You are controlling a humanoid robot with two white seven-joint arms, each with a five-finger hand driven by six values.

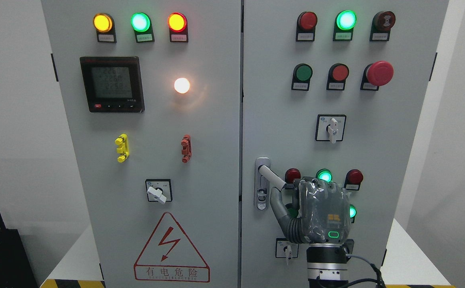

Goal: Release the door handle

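The grey door handle (pixel 271 177) sits on the right cabinet door (pixel 280 120), near its left edge. Its lever slants down to the right from the pivot on a silver lock plate (pixel 261 196). My right hand (pixel 296 192) comes up from the bottom edge with its back toward the camera. Its fingers (pixel 316 186) are curled to the right of the lever's free end and the thumb (pixel 277 206) lies just below the lever. The lever's tip is visible at the hand's left edge. My left arm is out of view.
Around the hand are red and green lamps (pixel 324 175), a small rotary switch (pixel 287 249) below and another switch (pixel 331 128) above. A red emergency button (pixel 379 73) is at upper right. The left door (pixel 152 120) carries a meter (pixel 112 84), a switch and a warning triangle.
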